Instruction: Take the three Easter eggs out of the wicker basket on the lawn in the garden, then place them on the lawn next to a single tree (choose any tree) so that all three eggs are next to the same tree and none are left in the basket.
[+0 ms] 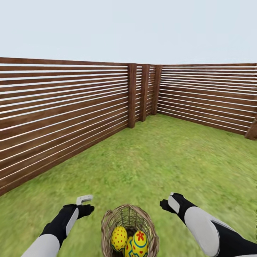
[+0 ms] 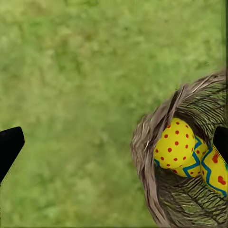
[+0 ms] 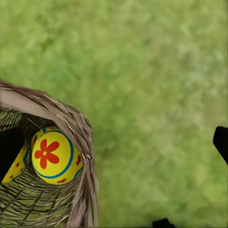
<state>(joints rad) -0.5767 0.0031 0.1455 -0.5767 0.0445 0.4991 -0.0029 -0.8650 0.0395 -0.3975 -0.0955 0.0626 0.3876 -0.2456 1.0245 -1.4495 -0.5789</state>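
Where the lawn [image 1: 160, 160] meets the lower edge of the head view, the wicker basket [image 1: 107, 225] sits between the two arms, its brown open weave holding the Easter eggs [image 1: 119, 238]: yellow shells with red dots, blue zigzag bands, and on one a red flower. Two show clearly (a third peeks between them). The left tool [image 1: 85, 205] hangs over grass just beside the basket, the right tool [image 1: 167, 204] likewise on the other side; both hold nothing, and each wrist view shows dark fingertips set wide apart. A brown slatted fence [image 1: 64, 107] bounds the grass beyond.
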